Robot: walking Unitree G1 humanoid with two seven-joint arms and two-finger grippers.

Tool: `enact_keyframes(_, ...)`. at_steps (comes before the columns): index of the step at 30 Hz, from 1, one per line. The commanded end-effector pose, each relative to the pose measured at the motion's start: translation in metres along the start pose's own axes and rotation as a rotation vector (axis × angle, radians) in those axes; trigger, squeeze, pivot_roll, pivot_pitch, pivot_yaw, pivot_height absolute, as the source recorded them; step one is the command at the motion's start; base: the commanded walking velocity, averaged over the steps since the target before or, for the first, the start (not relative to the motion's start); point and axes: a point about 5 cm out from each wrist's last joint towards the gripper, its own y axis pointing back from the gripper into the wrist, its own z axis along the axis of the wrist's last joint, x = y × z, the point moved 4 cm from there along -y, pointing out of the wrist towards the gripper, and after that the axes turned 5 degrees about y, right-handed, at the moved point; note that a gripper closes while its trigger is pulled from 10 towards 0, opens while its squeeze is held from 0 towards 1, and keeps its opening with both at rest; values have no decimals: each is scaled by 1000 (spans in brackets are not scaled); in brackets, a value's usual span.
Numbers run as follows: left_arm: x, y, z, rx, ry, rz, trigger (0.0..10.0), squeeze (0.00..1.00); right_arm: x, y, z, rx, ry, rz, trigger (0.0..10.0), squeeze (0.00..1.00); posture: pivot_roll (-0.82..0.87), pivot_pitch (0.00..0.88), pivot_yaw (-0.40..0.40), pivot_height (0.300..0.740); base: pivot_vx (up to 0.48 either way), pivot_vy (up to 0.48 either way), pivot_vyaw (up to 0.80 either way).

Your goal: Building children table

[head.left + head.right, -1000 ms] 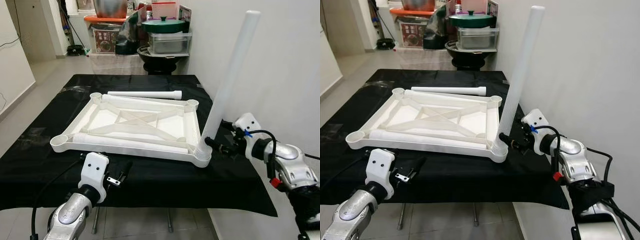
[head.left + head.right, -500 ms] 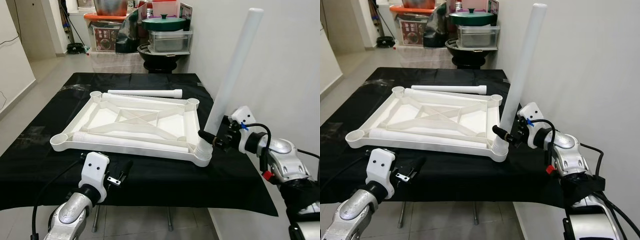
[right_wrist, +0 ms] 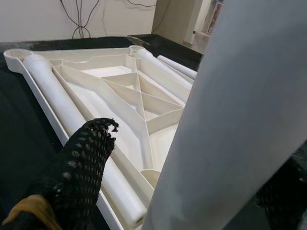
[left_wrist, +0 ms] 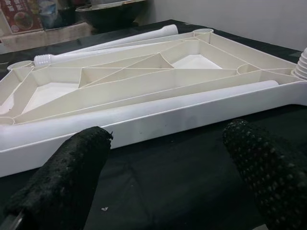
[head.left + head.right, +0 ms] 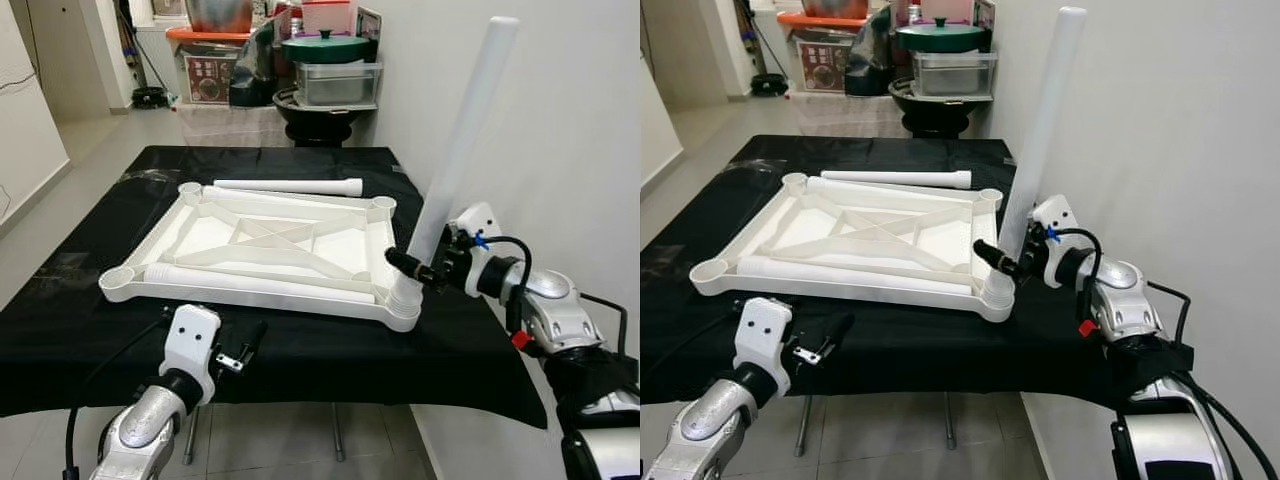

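Observation:
An upside-down white tabletop (image 5: 250,298) lies on the black-covered table (image 5: 330,352). One white leg (image 5: 460,140) stands tilted in its near right corner socket (image 5: 403,303). My right gripper (image 5: 410,265) is open, one finger on each side of that leg just above the socket; the right wrist view shows a gap between a finger (image 3: 81,167) and the leg (image 3: 230,120). Three loose legs lie flat: along the near rim (image 5: 260,285), along the far rim (image 5: 290,200), and on the cloth behind (image 5: 290,186). My left gripper (image 5: 240,350) hovers open at the table's front edge, facing the near rim (image 4: 158,115).
A white wall (image 5: 560,120) runs close along the table's right side. Behind the table stand a black stand with a metal tray and a green-lidded pot (image 5: 327,50), and boxes (image 5: 210,75). Open floor (image 5: 60,200) lies to the left.
My right gripper has moved left from beside the upright leg until its fingers straddle the leg's base. The left arm has stayed where it was.

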Motion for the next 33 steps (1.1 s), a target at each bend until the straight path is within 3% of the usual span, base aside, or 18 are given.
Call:
enact_keyframes(1, -2, 1, -7, 21, 0, -2, 10000, 0, -5, -2, 9, -44, -9, -20, 10000, 0, 89, 0, -79, 740, 0, 0, 0)
enact_keyframes(21, -4, 1, -9, 25, 3, -4, 10000, 0, -13, -12, 11, -82, -77, -147, 10000, 0, 89, 0, -81, 740, 0, 0, 0)
enact_keyframes(22, -4, 1, -9, 25, 3, -4, 10000, 0, -15, -12, 12, -92, -89, -158, 6196, 0, 88, 0, -80, 740, 0, 0, 0)
enact_keyframes(24, -4, 1, -9, 25, 3, -4, 10000, 0, -16, -12, 13, -98, -98, -165, 6196, 0, 88, 0, -80, 740, 0, 0, 0)
enact_keyframes(25, -4, 1, -9, 26, 3, -4, 10000, 0, -18, -12, 14, -104, -105, -172, 196, 0, 86, 0, -79, 740, 0, 0, 0)
enact_keyframes(33, -5, 0, -10, 27, 3, -9, 10000, 0, -15, -13, 20, -156, -147, -164, 0, 0, 82, 0, -76, 740, 0, 0, 0)
